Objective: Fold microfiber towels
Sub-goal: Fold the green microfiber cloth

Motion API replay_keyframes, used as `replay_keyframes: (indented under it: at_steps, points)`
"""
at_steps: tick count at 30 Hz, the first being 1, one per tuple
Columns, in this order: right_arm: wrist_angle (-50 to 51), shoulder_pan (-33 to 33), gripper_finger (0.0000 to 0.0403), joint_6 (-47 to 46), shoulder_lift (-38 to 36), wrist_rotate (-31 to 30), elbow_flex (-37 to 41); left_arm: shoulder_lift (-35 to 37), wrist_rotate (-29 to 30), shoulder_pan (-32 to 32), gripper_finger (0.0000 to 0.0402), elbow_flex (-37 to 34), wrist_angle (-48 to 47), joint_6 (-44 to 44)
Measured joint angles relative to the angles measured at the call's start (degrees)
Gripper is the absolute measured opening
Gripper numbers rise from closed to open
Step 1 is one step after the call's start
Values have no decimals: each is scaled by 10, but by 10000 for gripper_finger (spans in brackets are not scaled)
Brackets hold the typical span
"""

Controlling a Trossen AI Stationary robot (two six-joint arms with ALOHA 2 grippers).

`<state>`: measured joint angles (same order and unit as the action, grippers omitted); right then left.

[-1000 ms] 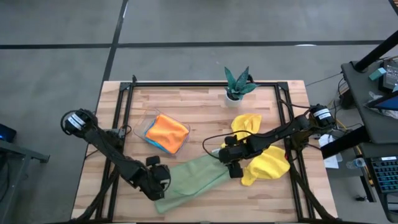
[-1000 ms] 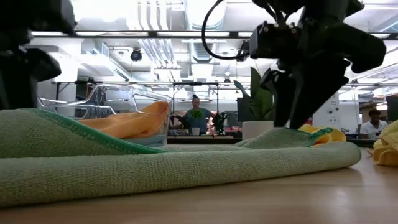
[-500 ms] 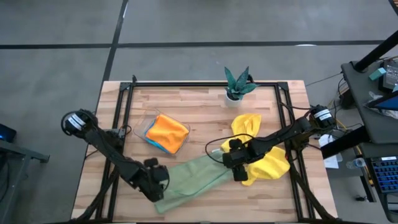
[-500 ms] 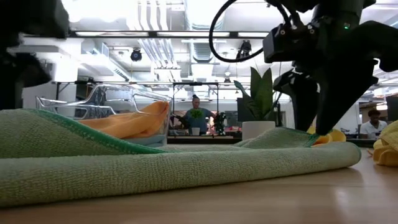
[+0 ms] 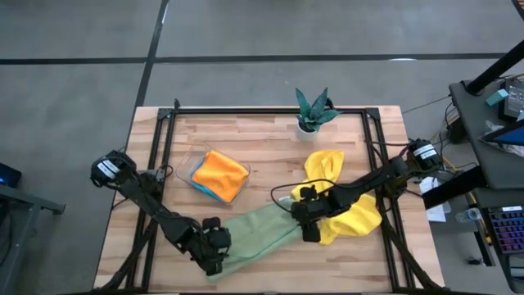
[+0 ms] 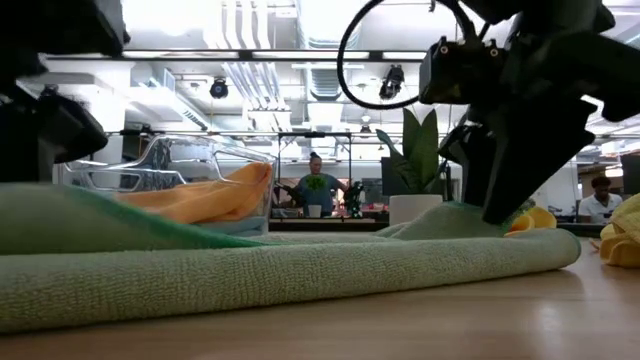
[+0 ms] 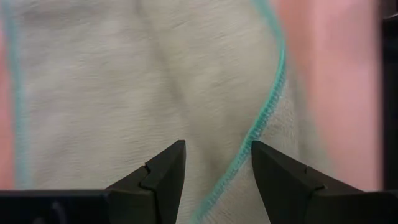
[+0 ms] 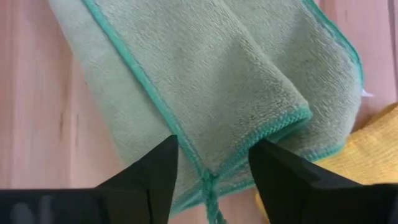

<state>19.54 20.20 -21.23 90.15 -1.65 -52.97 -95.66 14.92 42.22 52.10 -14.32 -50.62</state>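
Note:
A pale green towel (image 5: 262, 233) lies bunched in a long strip on the table's near middle. It also shows in the low view (image 6: 300, 265). My left gripper (image 5: 214, 248) is open over its left end, with the towel's teal hem (image 7: 267, 106) running between the fingers. My right gripper (image 5: 304, 221) is open over the towel's right end, where a folded corner (image 8: 292, 115) lies just ahead of the fingers. Two yellow towels (image 5: 323, 164) (image 5: 356, 217) lie crumpled to the right. An orange towel (image 5: 223, 174) lies in the clear tray on a blue one (image 5: 205, 191). My left gripper stands with open fingers (image 7: 168, 168) on either side of the green hem. I cannot tell whether they touch the cloth. My right gripper points down at the towel's raised right end (image 6: 470, 215). Its fingers (image 6: 500, 190) reach the cloth's top, but I cannot tell whether they touch it.
The clear tray (image 5: 190, 168) stands at the left middle. A teal-leaved plant in a white pot (image 5: 311, 113) stands at the far edge. A black frame (image 5: 164, 164) runs round the table. Bare wood shows at the near right. People show far off in the room.
My left gripper has gone a little toward the table's right and near edges, farther over the green towel's left end. My right gripper has shifted slightly toward the near edge over the towel's right end. In the low view the raised hem at the towel's left end has stayed up.

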Motion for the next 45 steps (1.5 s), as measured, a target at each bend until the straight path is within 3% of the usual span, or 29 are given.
replay_keyframes:
  at_steps: [4,14,23,31,40,45]
  points:
    - [-16,6,140,3,0,0,0,0,-39,3,169,0,58,0]
    - [-23,6,14,13,0,0,1,0,-46,13,169,0,79,-45]
    - [-9,16,9,13,-1,7,1,-2,-52,32,148,0,76,-61]
    - [34,34,9,13,-11,37,1,0,-53,60,10,1,73,-69]
    - [43,37,9,-7,-43,97,1,7,-57,66,1,26,73,-76]
    - [42,50,9,-50,-67,210,1,13,-84,76,0,56,104,-76]
